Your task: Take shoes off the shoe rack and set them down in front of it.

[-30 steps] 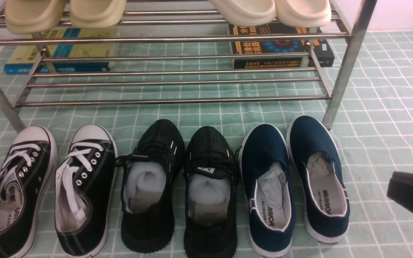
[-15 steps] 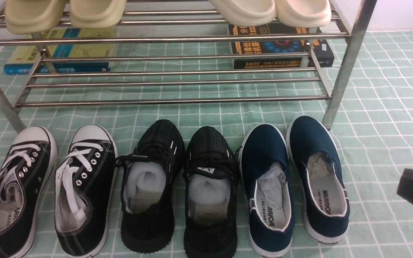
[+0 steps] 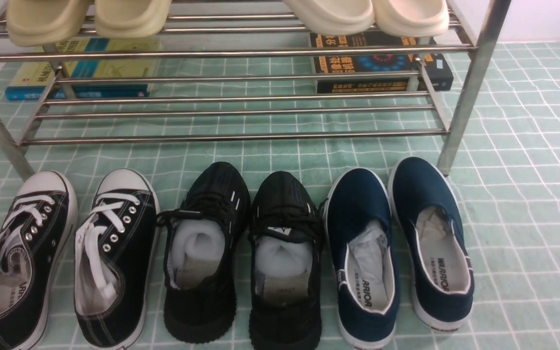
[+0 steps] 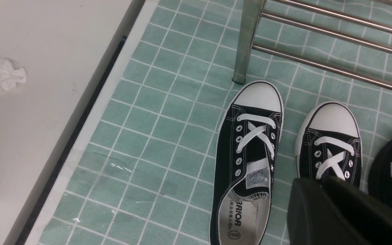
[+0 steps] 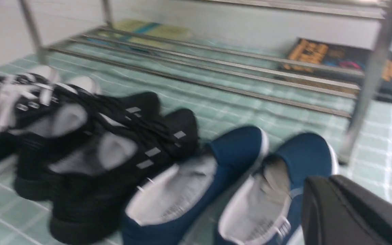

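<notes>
Canvas sneakers (image 3: 61, 257): I see black uppers, white laces, white toe caps, white soles.
Knit sneakers (image 3: 243, 253): I read all black, small white dashes on the sides, white stuffing inside.
Slip-ons (image 3: 399, 248): navy with white trim, pale insoles.
Slippers (image 3: 226, 14): beige pair and cream pair.
Shoe rack (image 3: 231, 136): silver metal.
Floor mat (image 3: 528, 170): pale green, white grid lines.
Books (image 3: 382, 68): I make out one yellow and blue, one black with orange print.
Left tool (image 4: 339, 217): black.
Right tool (image 5: 349, 214): black.

"WARRIOR" printed on navy slip-ons' insoles (image 3: 443, 279); book titles illegible.
</notes>
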{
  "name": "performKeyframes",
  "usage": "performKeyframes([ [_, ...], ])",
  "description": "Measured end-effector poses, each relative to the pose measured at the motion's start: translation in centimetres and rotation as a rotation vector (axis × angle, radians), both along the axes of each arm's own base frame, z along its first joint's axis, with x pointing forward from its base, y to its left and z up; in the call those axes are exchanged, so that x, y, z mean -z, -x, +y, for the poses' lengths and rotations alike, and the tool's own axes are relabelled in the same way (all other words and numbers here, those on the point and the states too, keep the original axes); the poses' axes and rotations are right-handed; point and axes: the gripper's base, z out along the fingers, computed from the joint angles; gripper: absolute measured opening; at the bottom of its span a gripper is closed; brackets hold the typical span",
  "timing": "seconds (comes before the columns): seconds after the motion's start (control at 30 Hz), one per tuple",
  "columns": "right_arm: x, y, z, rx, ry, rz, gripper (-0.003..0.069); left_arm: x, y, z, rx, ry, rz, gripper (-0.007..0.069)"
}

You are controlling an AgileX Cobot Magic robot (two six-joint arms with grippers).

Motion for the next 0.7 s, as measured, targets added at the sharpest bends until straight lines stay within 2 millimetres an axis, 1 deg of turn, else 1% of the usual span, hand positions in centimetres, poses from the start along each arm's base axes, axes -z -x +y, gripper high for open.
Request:
performKeyframes([
  [0.03,1.4,0.1,-0.2,0.023,0.01,0.019,0.0038,0.0,0.0,0.0,0.003,0.005,-0.001,0.0076],
  [0.1,3.4,0.3,-0.7,0.072,0.018,0.039,0.0039,0.0,0.0,-0.2,0.01,0.018,-0.001,0.0078],
  [0.13,3.6,0.4,-0.8,0.082,0.016,0.035,0.0039,0.0,0.0,-0.2,0.01,0.018,-0.001,0.0079],
  [0.17,5.5,0.6,-1.1,0.121,0.029,0.067,0.0041,0.0,0.0,-0.2,0.012,0.023,-0.001,0.0081],
  [0.23,7.1,0.8,-1.5,0.163,0.041,0.1,0.0041,0.0,0.0,-0.2,0.013,0.024,-0.002,0.0082],
  [0.27,7.5,0.9,-1.6,0.173,0.045,0.118,0.0042,0.0,0.0,-0.2,0.013,0.024,-0.002,0.0081],
  [0.3,7.9,1.0,-1.7,0.188,0.049,0.142,0.0043,0.0,0.0,-0.2,0.013,0.024,-0.002,0.0081],
  [0.7,7.9,1.2,-2.3,0.309,0.03,0.161,0.0062,0.1,0.0,-0.2,0.014,0.026,-0.001,0.0089],
])
